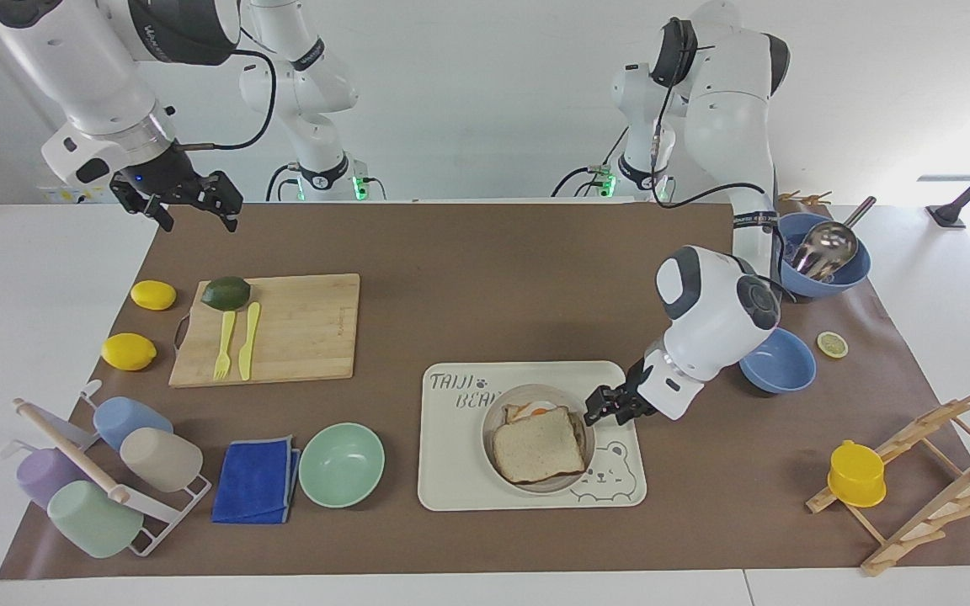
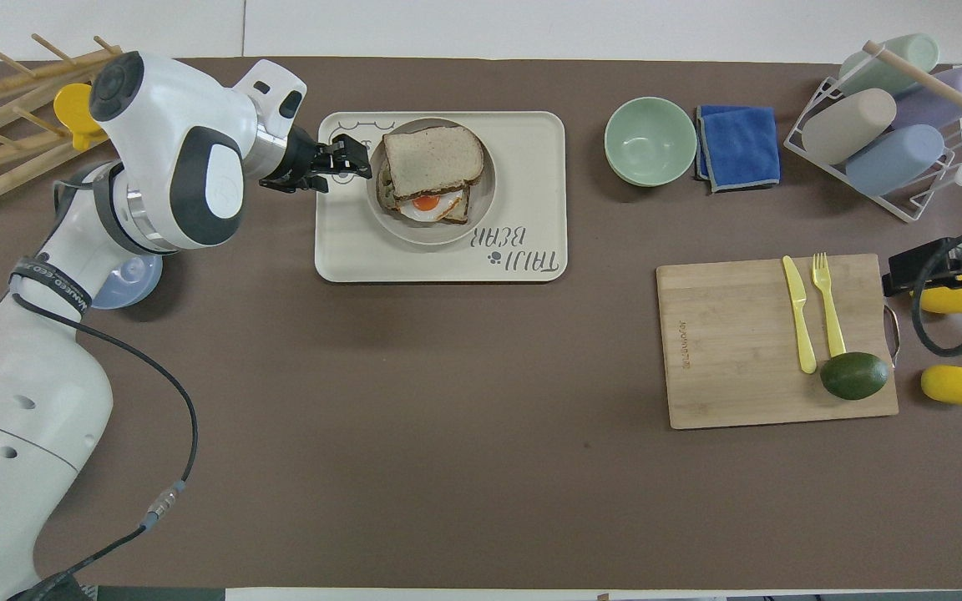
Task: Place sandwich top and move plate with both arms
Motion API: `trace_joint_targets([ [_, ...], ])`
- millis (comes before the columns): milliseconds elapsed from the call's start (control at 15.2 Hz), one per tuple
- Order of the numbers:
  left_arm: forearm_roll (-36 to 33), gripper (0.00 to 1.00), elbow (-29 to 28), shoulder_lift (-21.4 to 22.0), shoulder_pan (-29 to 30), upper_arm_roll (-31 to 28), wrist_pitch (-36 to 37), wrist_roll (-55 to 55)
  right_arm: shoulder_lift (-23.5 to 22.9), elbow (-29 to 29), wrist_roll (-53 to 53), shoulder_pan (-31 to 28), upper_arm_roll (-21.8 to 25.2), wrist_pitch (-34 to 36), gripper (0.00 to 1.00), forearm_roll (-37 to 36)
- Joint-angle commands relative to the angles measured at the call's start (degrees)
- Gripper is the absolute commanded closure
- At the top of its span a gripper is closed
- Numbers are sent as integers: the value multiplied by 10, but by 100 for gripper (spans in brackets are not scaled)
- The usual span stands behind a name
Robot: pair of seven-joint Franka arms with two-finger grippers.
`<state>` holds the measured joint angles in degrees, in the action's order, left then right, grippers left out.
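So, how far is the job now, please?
Done, as it looks: the sandwich top lies on the egg toast in the plate, and the plate rests on the bear tray. In hand: the left end effector is open beside the plate's rim, apart from it. The right end effector waits open above the table's edge, so any two-arm move is left.

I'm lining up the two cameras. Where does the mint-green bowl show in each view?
Facing view: green bowl low, left of centre, between blue cloth and bear tray.
Overhead view: green bowl high, right of centre, between the same two.
Shared landmark: the blue cloth.
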<state>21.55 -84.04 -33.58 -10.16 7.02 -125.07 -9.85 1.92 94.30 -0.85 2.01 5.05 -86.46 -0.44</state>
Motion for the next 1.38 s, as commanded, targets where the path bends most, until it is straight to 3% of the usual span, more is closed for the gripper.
trace_joint_targets([
  [0,-8,0,-19,71,30,-14,57,0,10,7,-14,-1,-2,-5,0,-10],
  [198,-129,0,-24,141,29,-41,159,1,10,7,-14,-1,-4,-5,0,-10],
  [462,-185,0,-25,236,37,-48,278,1,9,4,-15,-1,-6,-2,0,-10],
  [791,-225,0,-32,312,52,-52,399,8,9,1,-28,0,-14,2,0,-10],
  [1121,-228,0,-159,380,52,-52,368,9,9,-1,-61,0,-14,11,0,-9],
  [1319,-222,0,-127,362,64,-48,341,10,8,-3,-61,0,-15,7,0,-8],
])
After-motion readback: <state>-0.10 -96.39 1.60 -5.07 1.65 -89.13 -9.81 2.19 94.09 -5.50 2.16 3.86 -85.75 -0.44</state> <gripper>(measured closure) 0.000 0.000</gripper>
